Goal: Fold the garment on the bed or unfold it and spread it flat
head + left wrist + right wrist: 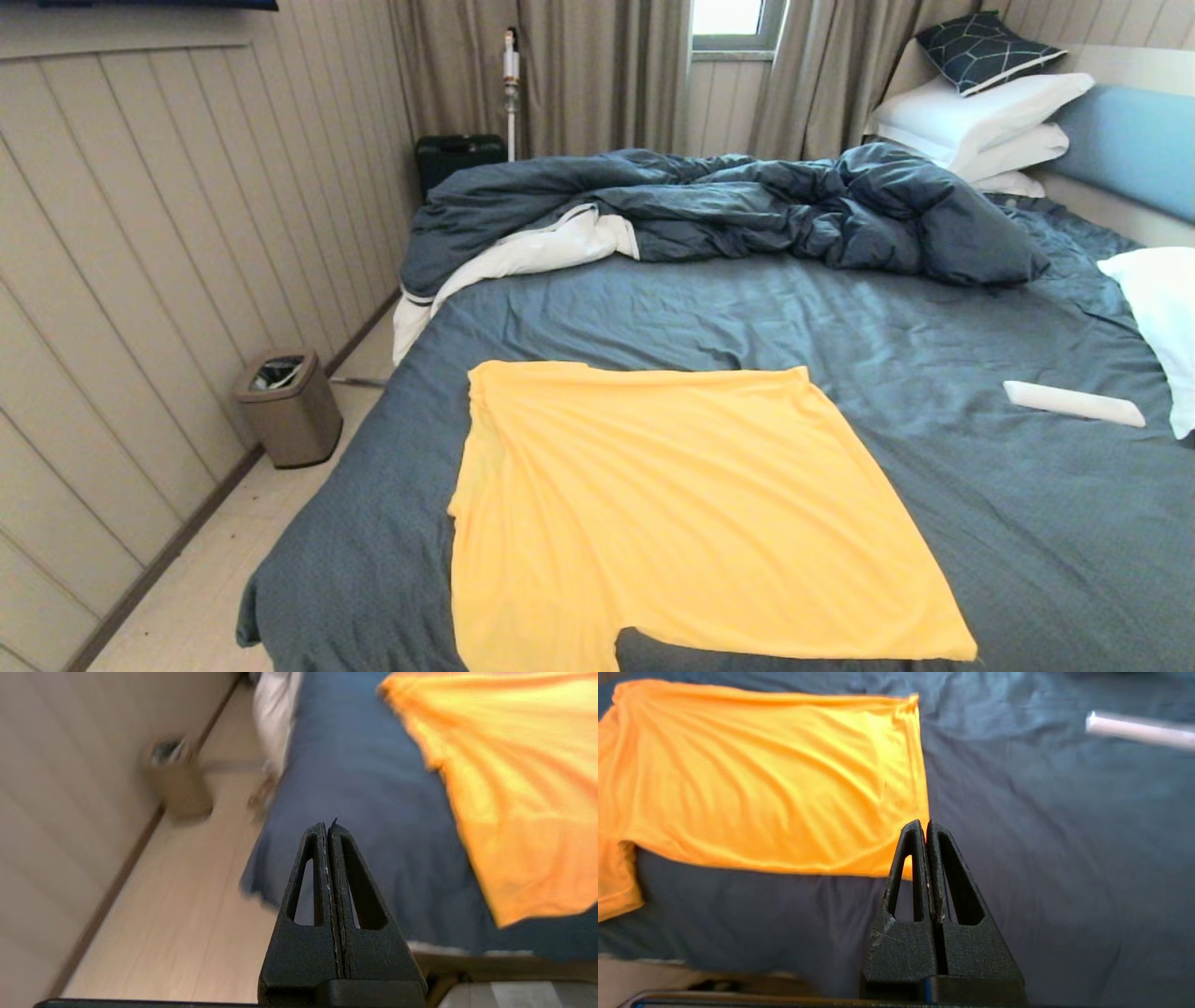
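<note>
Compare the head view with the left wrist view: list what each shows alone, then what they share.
Only the head view: the rumpled duvet, the white pillows, the blue headboard, the curtains and a white flat object lying on the sheet.

Only the left wrist view: the left claw, shut and empty, over the bed's edge, apart from the garment.

Both: the yellow-orange garment spread on the bed, the brown bin on the floor, and the panelled wall.
</note>
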